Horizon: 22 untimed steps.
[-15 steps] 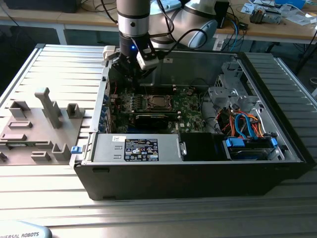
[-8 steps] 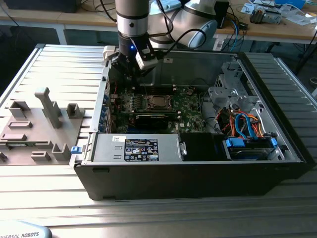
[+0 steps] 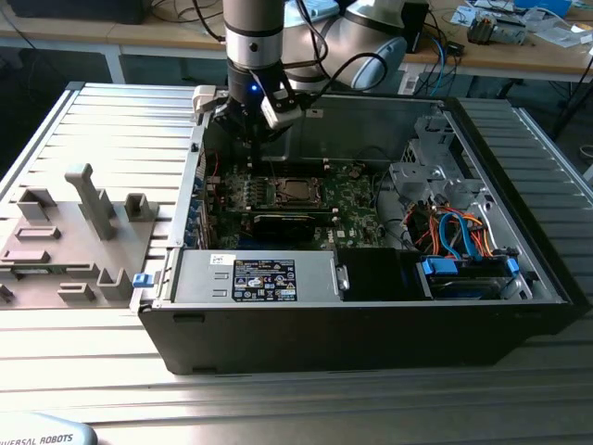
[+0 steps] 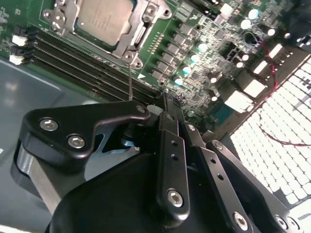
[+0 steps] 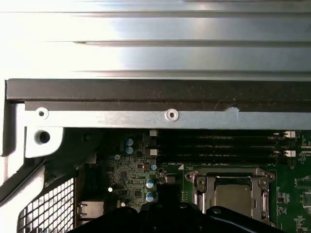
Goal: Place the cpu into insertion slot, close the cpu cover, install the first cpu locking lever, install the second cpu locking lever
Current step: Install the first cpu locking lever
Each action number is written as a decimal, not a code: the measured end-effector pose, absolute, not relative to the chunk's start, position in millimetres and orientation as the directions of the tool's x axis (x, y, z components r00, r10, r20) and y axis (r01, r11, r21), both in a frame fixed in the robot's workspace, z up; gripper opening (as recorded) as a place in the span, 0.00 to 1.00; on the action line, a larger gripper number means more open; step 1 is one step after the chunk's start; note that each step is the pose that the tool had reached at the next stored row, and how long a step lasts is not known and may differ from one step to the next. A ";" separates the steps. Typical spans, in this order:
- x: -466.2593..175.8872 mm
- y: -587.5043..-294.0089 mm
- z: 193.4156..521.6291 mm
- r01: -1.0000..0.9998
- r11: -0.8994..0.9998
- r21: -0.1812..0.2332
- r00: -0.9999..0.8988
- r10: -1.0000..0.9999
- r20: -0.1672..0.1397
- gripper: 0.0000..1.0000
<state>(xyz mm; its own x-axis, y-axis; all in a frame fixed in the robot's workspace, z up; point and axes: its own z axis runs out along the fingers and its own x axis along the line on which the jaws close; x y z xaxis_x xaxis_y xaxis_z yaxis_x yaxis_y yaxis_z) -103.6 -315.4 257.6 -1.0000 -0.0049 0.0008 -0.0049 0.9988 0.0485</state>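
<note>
The cpu, a small silvery-grey square chip, sits in its socket under the thin silvery metal cpu cover on the green motherboard. The black gripper, fingers pressed together, hovers beside it inside the open computer case on a ribbed metal table.

The arm points straight down, its pincer with fingers drawn together.
</note>
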 end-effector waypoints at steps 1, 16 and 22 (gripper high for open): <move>-100.4 -314.1 257.6 -0.008 0.999 0.048 -1.000 -0.008 0.001 0.11; -79.8 -307.9 257.4 -0.018 0.999 0.048 -1.000 -0.018 0.001 0.11; -77.7 -307.9 257.1 -0.018 0.999 0.045 -1.000 -0.018 0.001 0.11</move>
<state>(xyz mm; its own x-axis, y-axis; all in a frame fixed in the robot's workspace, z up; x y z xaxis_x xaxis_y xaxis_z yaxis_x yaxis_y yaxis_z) -77.7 -307.9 257.1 -0.9998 -0.0178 0.0009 -0.0177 0.9988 0.0448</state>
